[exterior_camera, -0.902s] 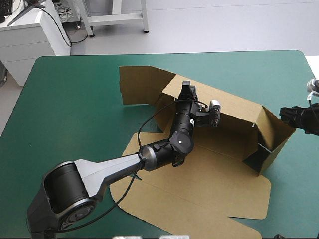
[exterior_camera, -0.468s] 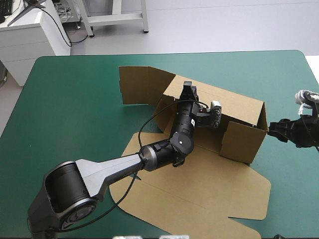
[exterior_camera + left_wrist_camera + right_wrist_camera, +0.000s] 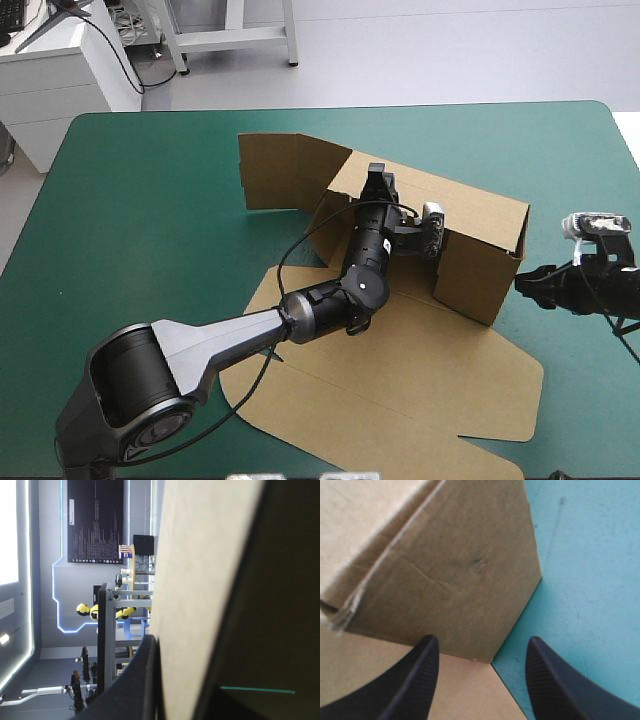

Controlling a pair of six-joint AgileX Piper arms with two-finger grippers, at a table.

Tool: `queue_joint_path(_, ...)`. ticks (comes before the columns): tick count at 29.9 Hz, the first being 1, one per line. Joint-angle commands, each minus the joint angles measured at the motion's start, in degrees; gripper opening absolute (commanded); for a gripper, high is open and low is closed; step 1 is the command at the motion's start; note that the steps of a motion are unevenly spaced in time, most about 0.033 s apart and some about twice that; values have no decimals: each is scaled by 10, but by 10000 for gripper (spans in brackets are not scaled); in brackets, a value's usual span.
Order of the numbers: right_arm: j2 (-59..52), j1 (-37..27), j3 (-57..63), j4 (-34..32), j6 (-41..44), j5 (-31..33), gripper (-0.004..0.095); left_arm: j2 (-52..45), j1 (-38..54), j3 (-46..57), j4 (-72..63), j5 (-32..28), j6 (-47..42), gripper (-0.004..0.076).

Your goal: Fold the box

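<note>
Teal-green cover (image 3: 150,200) w/ brown box (image 3: 480,265); L claw (image 3: 375,179) seemingly tight on its far wall; R claw (image 3: 483,639) agape, empty

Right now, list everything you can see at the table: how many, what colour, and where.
box: one, brown, mid-table; back wall and right-end wall raised, lid flat toward the near edge.
table: one, teal-green cover, under the box.
left gripper: one, black fingers, shut on the top edge of the box's back wall.
right gripper: one, black fingers, open, just outside the box's right-end wall, by its lower corner.
</note>
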Motion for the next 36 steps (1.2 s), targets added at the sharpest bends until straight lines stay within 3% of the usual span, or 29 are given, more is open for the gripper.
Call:
queue_joint_path(1,-12,-2,13,55,-54,-26,495,-18,-1,-7,-26,-11,-14,-8)
queue_joint_path(11,-11,-1,19,102,-163,-32,495,-18,-1,-7,-26,-11,-14,-8)
queue_joint_path(24,-11,-1,19,91,-211,31,495,-18,-1,-7,-26,-11,-14,-8)
queue_joint_path(36,27,19,19,120,-260,-1,496,-18,-1,-7,-26,-11,-10,-8)
